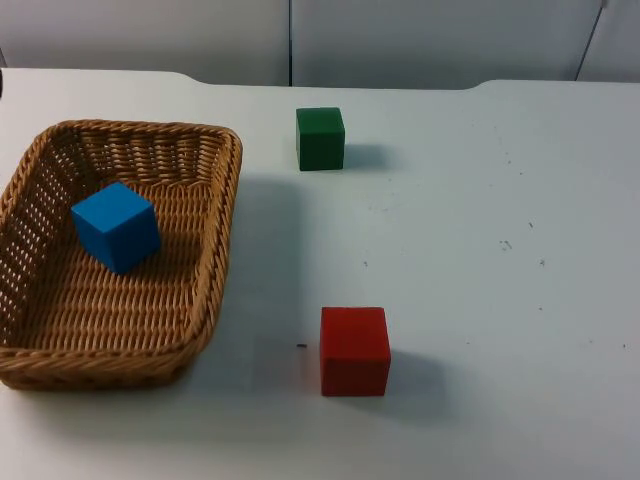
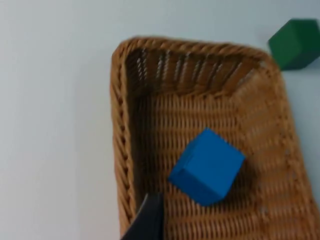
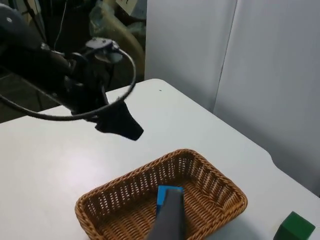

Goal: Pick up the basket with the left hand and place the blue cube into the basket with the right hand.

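A brown wicker basket (image 1: 215, 215) rests on the white table at the left. The blue cube (image 1: 116, 226) lies tilted on the basket's floor, near its far left part. In the left wrist view I look down into the basket (image 2: 125, 150) with the blue cube (image 2: 207, 166) inside, and my left gripper (image 2: 147, 222) is over its rim. The right wrist view shows the left gripper (image 3: 119, 124) raised above the table, off to the side of the basket (image 3: 210, 175). My right gripper (image 3: 169, 217) is high and toward the front right, pointing toward the basket and the blue cube (image 3: 165, 192).
A green cube (image 1: 320, 138) stands at the back middle of the table, right of the basket. A red cube (image 1: 354, 350) sits toward the front middle. The grey partition wall (image 1: 400, 40) closes off the table's far edge.
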